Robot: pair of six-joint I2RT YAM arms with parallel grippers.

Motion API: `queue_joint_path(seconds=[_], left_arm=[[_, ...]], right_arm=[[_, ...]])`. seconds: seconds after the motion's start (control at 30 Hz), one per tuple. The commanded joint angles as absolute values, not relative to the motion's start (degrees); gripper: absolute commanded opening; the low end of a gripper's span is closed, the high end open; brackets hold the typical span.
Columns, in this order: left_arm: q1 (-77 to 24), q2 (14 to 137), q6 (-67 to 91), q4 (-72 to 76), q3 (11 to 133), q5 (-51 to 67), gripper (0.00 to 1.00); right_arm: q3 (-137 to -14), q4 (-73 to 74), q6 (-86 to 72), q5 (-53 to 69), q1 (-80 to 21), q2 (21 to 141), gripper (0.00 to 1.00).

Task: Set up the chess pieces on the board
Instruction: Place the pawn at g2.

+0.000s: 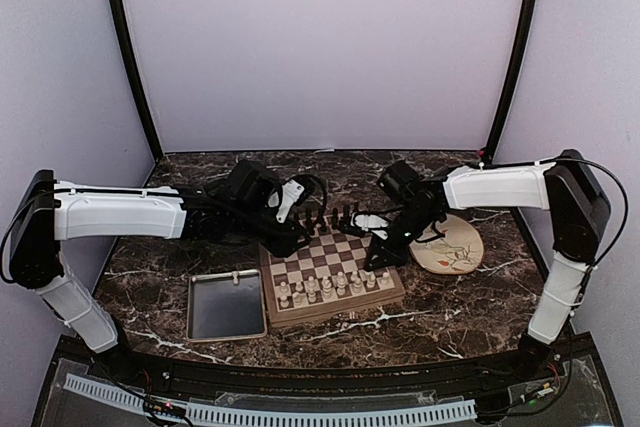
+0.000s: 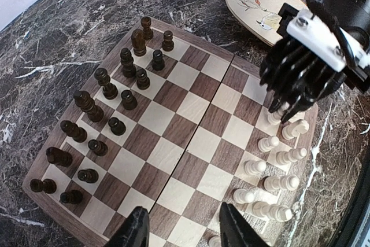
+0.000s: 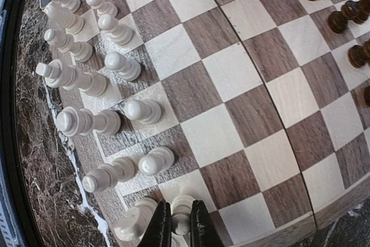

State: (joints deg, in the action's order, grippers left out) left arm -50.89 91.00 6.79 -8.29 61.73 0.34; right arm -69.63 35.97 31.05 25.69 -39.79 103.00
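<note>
The right jaws are clenching a cream-white turned pawn [image 3: 182,207] at a corner of the square tan-and-brown checked wooden board [image 3: 231,114], seeming light, stiff and slick, best held at its narrow stem. The left jaws are hovering released, empty.

A robot test booth in a lab; plain pale wall panels [image 1: 320,47] and black corner posts [image 1: 127,47] stand behind the board [image 1: 338,250]; two white robot arms [image 1: 120,215] flank it; a slotted cable duct [image 1: 300,415] runs in front of it; a marble-look table [image 1: 200,172] lies beneath it.
</note>
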Motion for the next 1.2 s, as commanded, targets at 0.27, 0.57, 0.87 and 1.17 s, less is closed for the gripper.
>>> queue_joint_path(seconds=[0.27, 0.57, 0.87, 1.17], left_arm=[[-50.7, 88.9, 8.1, -8.2, 60.8, 0.5, 0.43], [-50.7, 88.9, 7.9, -9.2, 60.7, 0.5, 0.43], [-50.2, 85.4, 10.5, -17.3, 59.7, -3.5, 0.45], [-48.2, 80.5, 16.8, -25.0, 55.9, -5.6, 0.45]], right_arm=[[-71.5, 35.7, 32.0, 25.4, -40.8, 105.6, 0.02], [-72.1, 35.8, 31.3, 26.4, -40.9, 105.9, 0.11], [-75.9, 38.5, 29.4, 32.2, -40.0, 104.5, 0.20], [-77.2, 39.9, 28.8, 34.9, -38.1, 103.0, 0.21]])
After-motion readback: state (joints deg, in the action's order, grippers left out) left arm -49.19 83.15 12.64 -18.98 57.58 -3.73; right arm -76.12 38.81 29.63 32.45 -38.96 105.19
